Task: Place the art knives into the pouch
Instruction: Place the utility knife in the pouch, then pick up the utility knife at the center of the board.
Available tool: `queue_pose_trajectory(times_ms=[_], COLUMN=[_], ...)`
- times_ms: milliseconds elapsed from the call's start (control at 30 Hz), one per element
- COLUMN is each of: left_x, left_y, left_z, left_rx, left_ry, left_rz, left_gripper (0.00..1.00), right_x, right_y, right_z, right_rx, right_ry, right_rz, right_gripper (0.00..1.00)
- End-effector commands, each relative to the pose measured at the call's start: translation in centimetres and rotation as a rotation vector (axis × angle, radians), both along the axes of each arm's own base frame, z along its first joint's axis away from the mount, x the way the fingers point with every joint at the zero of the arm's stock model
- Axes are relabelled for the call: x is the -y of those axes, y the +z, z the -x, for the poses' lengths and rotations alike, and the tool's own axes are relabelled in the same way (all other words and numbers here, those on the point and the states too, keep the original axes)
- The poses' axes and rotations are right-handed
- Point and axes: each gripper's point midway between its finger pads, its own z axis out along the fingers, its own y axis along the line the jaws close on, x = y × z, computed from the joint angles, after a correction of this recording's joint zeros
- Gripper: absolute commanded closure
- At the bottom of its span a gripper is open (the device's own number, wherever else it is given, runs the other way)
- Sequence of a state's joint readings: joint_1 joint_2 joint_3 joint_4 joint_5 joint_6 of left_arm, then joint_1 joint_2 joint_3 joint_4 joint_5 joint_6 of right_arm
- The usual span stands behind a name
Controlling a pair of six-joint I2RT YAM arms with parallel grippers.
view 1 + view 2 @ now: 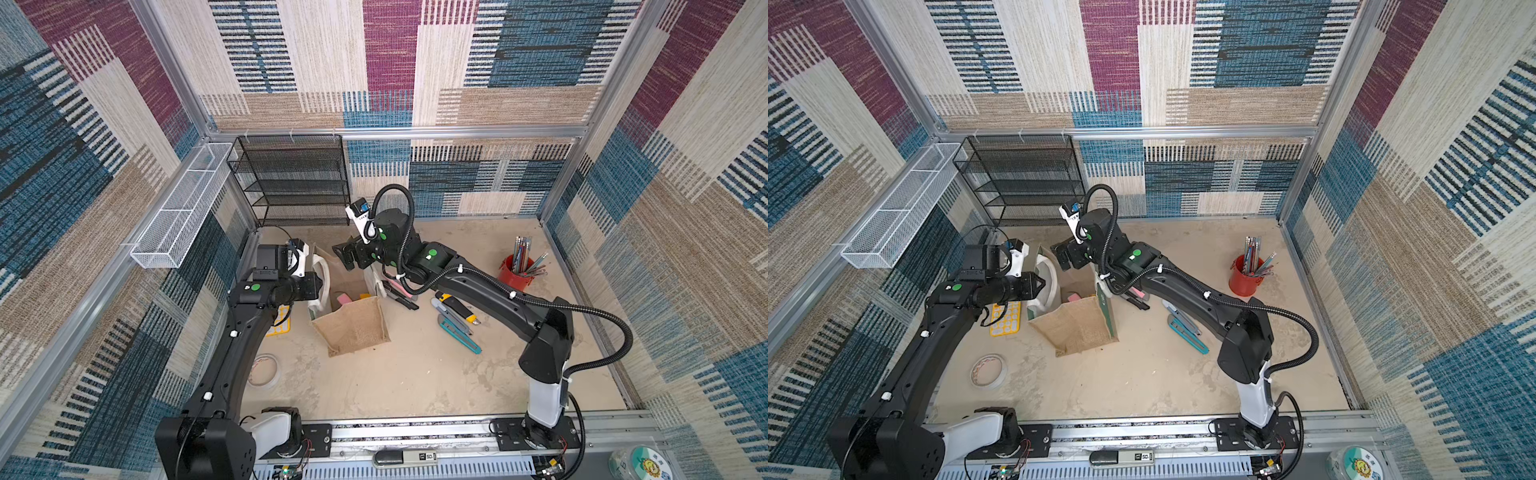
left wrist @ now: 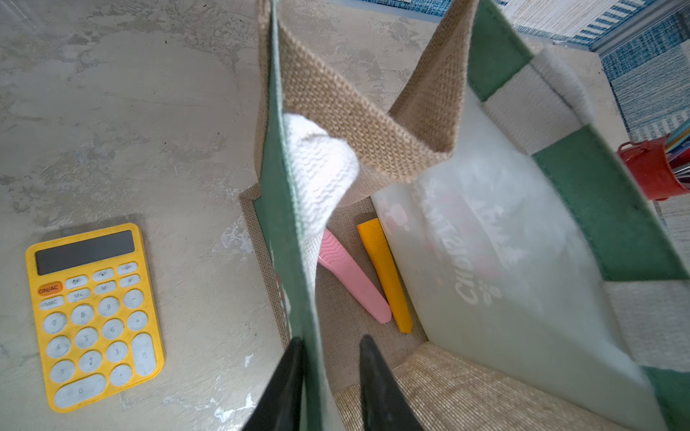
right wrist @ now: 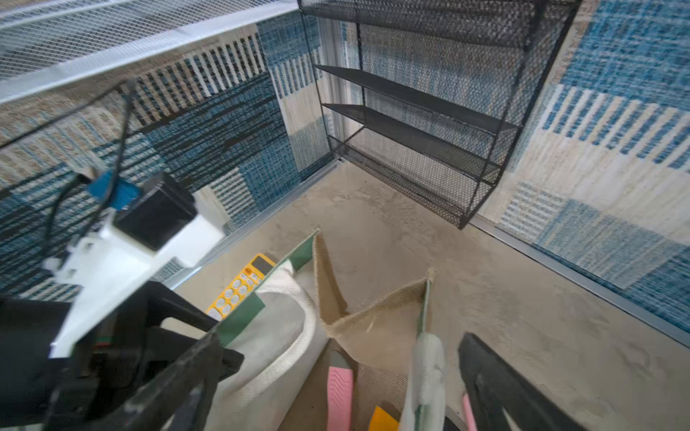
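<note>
Left claw (image 2: 332,339) pinches pouch (image 2: 373,123); art knife (image 2: 351,283) lies flat inside.

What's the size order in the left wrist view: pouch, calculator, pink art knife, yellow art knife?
1. pouch: fills most of the frame, though it is nearest the camera.
2. yellow calculator.
3. pink art knife and yellow art knife: alike, not ranked; the pink one's end hides behind the white handle.

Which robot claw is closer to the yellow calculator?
Left. The left gripper sits astride the pouch wall facing the yellow calculator. The right gripper hangs open over the opposite wall, farther away.
</note>
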State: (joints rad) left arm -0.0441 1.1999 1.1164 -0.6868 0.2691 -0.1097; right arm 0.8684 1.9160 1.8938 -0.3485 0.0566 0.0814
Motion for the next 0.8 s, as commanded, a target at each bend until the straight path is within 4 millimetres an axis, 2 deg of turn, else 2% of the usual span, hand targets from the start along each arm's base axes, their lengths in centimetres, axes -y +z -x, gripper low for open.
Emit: queue_pose_trajectory(times_ms=[0, 200, 333, 567, 633, 767], left_x=[0.3, 0.3, 0.3, 0.4, 0.4, 0.4], left_y=[0.1, 0.1, 0.0, -0.2, -0.3, -0.3], left_z=[0.3, 0.3, 0.3, 0.1, 0.1, 0.1], left_rx=[-0.001, 0.001, -0.005, -0.013, -0.016, -0.016], left_ry=[-0.023, -0.022, -0.022, -0.024, -0.025, -0.025], left_rz=[0.008, 0.006, 0.009, 0.012, 0.013, 0.013], left_gripper=[0.71, 0.71, 0.71, 0.71, 0.71, 0.72], right_x=[2.2, 5.9, 10.3, 18.1, 19.3, 20.3], right_y=[0.7, 1.0, -0.5, -7.1, -9.2, -12.7], right_z=[-1.4, -2.3, -3.7, -4.7, -4.4, -3.2], right_rx=[0.036, 0.032, -0.017, -0.187, -0.237, -0.302], right_ry=[-0.08, -0.136, -0.243, -0.397, -0.41, -0.415], right_rz=[-0.004, -0.057, -0.059, -0.042, -0.028, 0.003], right_gripper=[0.0, 0.0, 0.0, 0.0, 0.0, 0.0])
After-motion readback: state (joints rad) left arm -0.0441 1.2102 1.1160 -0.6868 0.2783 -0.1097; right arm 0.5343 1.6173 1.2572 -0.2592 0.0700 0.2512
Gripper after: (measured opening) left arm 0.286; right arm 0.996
